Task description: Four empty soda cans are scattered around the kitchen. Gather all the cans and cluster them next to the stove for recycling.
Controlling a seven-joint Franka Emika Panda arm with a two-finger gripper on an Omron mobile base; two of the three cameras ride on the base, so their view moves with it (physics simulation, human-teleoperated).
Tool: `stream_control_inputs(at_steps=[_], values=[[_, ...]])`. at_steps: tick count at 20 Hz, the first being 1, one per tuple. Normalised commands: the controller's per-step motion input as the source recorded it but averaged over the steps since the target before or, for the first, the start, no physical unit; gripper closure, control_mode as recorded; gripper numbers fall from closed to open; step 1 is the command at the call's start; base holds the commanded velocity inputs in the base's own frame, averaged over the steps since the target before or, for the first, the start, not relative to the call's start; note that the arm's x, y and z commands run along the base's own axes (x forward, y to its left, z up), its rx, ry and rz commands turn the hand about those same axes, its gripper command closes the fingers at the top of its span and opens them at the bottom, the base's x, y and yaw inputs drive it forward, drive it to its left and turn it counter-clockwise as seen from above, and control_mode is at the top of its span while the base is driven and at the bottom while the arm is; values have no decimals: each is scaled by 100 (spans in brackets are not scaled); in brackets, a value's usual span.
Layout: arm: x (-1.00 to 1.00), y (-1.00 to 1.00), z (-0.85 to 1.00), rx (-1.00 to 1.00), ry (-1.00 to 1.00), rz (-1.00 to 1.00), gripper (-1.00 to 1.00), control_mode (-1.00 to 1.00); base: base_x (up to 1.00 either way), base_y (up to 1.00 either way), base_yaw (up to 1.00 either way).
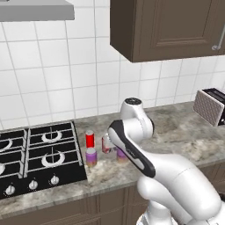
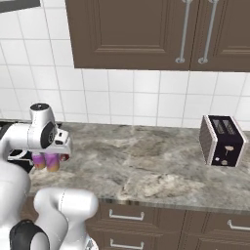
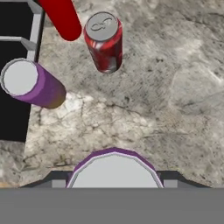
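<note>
The black stove (image 1: 39,154) sits at the left of the counter. Beside its right edge stand the bright red can (image 1: 89,138), a purple can (image 1: 91,157) and the dark red can (image 1: 106,143). A second purple can (image 1: 121,154) stands just right of them, half hidden by my arm. In the hand view its silver top (image 3: 114,171) sits between my fingertips, and my gripper (image 3: 114,180) is shut on it. Ahead lie the dark red can (image 3: 104,41), the other purple can (image 3: 33,84), the bright red can (image 3: 63,17) and the stove's edge (image 3: 13,113).
A dark toaster (image 2: 221,140) stands at the right end of the grey marbled counter (image 2: 146,161). Brown wall cabinets (image 1: 167,26) hang overhead and a range hood (image 1: 35,11) hangs over the stove. White tiles back the counter.
</note>
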Motion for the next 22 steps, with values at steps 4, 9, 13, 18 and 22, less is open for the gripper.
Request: stream_control_inputs(at_steps=[4, 9, 13, 18, 22], values=[[12, 23, -37, 0, 0, 0, 100, -100, 0, 0, 0], [23, 6, -19, 0, 0, 0, 100, -100, 0, 0, 0], [40, 0, -16, 0, 0, 0, 100, -100, 0, 0, 0], [9, 14, -7, 0, 0, 0, 100, -100, 0, 0, 0], [0, 2, 0, 0, 3, 0, 100, -100, 0, 0, 0]])
